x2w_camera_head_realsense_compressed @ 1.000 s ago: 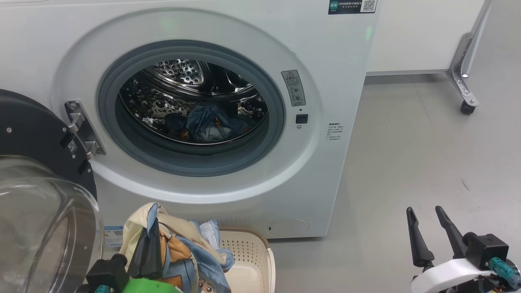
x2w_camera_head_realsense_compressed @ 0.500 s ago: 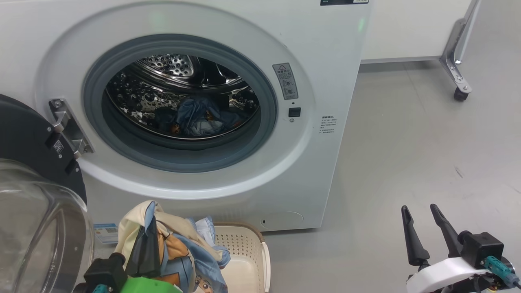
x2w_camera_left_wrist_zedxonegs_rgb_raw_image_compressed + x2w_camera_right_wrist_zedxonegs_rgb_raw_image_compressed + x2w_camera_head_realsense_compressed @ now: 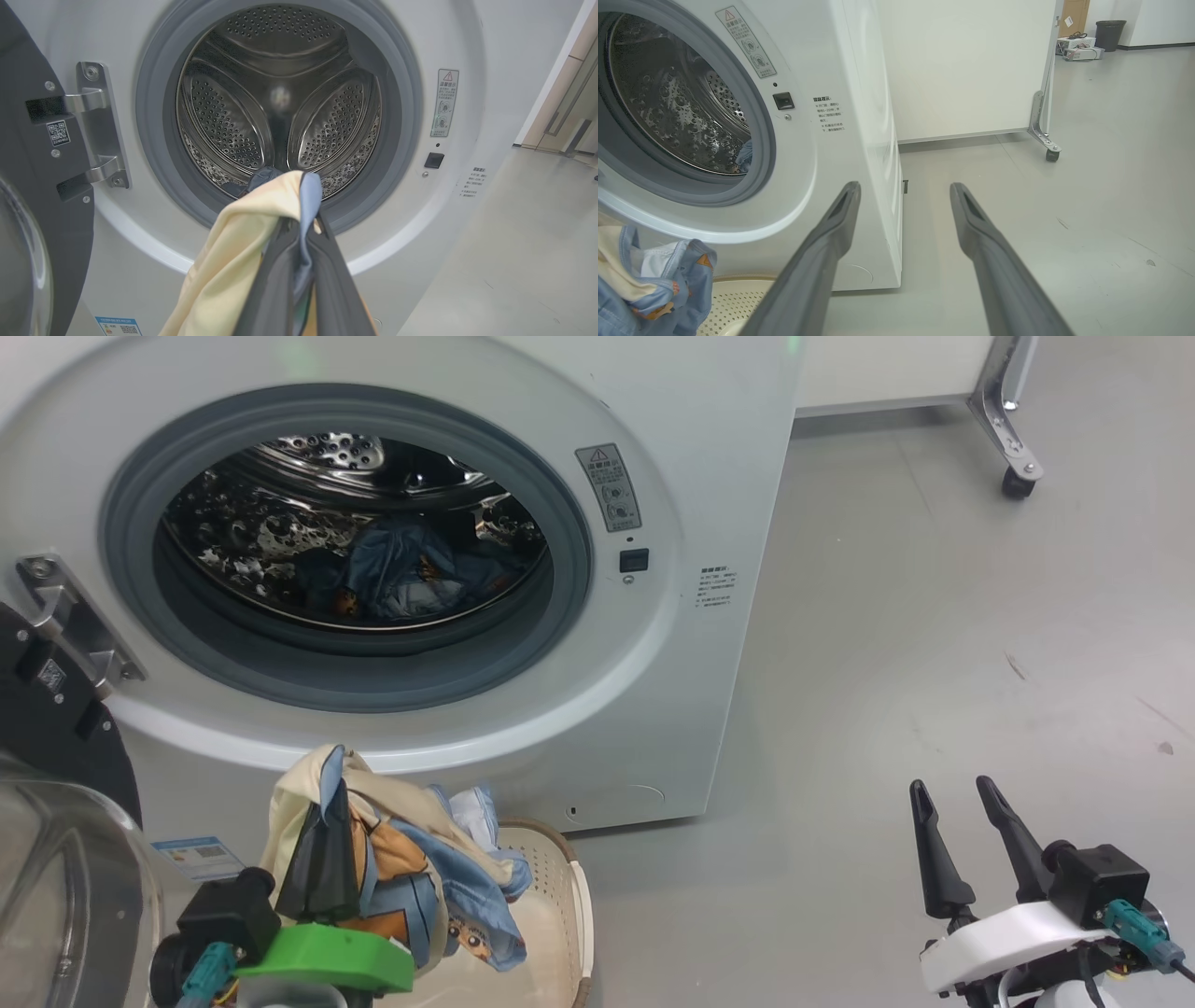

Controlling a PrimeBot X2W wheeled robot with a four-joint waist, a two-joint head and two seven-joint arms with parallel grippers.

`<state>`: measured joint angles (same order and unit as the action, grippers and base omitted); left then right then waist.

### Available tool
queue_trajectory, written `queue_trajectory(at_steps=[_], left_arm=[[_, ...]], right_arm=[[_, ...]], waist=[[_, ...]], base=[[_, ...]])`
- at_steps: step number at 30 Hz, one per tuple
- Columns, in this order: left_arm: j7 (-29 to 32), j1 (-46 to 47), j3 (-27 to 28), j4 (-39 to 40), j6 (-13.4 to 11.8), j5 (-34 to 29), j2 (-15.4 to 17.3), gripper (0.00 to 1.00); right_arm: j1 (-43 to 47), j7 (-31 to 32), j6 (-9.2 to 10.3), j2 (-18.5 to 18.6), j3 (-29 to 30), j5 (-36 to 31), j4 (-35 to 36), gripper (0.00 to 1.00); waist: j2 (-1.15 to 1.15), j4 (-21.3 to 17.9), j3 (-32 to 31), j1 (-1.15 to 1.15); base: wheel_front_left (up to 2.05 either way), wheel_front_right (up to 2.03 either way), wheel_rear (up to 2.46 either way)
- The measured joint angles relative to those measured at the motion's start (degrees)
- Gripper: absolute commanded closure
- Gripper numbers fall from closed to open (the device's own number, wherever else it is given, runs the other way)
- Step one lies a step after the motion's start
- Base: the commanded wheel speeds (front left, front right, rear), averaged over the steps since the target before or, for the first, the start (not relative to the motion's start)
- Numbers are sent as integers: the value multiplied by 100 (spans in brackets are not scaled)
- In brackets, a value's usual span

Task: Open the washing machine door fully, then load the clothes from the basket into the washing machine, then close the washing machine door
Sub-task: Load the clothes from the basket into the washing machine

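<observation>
**A:** Head view?
**B:** The left gripper (image 3: pixel 327 798) was clamped on soft, light blue-and-cream printed clothes (image 3: pixel 439 887), which draped around it above the cream perforated plastic basket (image 3: pixel 560 868).
**A:** Left wrist?
**B:** The white front-loading washing machine (image 3: pixel 472 210) gaped just ahead. The limp cloth wanted a bunched-fold pinch.
**A:** Right wrist?
**B:** The right gripper (image 3: pixel 904 186) stood apart, empty.

A smooth pale grey floor (image 3: pixel 934 616) takes up the right half of the head view. It has a soft sheen and a few dark scuff marks (image 3: pixel 1013 665) toward the right edge. At the upper right, a white partition panel (image 3: pixel 962 65) stands on an angled metal foot (image 3: pixel 999 411) with a small black caster (image 3: pixel 1016 485). In the far upper right corner of the right wrist view, a dark waste bin (image 3: pixel 1110 31) stands by a white wall (image 3: pixel 1157 21), with pale equipment (image 3: pixel 1080 52) on the floor just beside it. At the right edge of the left wrist view is a tan door frame (image 3: pixel 586 51).
</observation>
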<state>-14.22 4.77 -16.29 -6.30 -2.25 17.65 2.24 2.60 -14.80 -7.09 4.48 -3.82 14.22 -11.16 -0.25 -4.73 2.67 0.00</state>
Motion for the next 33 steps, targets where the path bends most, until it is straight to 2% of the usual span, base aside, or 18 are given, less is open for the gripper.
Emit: queue_trajectory(at_steps=[19,33], left_arm=[[180,1371,321,-226,18,-24,247,100],[412,2780,664,-903,114,-24,565,100]], right_arm=[[-577,-1,0,-92,-76,1,151,0],[-1028,-1,0,-126,-260,2,168,0]], waist=[[0,-481,836,0],[0,-837,1551,1]], base=[[0,0,0],[0,0,0]])
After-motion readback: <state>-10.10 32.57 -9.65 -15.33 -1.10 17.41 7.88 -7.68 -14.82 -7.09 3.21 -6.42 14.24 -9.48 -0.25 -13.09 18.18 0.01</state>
